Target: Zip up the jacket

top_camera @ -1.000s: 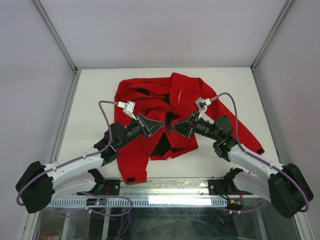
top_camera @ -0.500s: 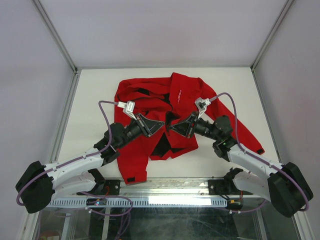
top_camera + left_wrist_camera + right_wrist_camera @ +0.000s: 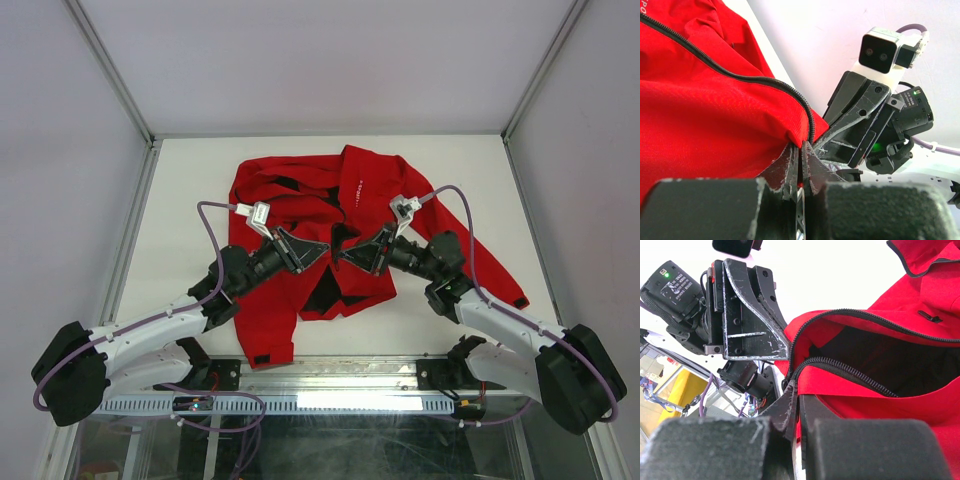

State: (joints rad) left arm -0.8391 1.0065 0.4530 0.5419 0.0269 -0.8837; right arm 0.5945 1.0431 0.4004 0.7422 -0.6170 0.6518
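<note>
The red jacket (image 3: 300, 200) lies crumpled on the white table, its front open and black lining showing. My left gripper (image 3: 326, 247) is shut on the bottom corner of one front edge of the jacket (image 3: 715, 115), beside its dark zipper (image 3: 812, 122). My right gripper (image 3: 337, 254) is shut on the bottom corner of the other front edge of the jacket (image 3: 900, 385), at the end of its zipper teeth (image 3: 850, 371). The two grippers face each other tip to tip above the jacket's lower front, nearly touching. Each wrist view shows the other gripper close ahead.
One sleeve with a black cuff tab (image 3: 519, 300) runs to the right near my right arm. Another cuff tab (image 3: 262, 358) lies at the table's near edge. Grey walls and metal posts enclose the table (image 3: 180, 180).
</note>
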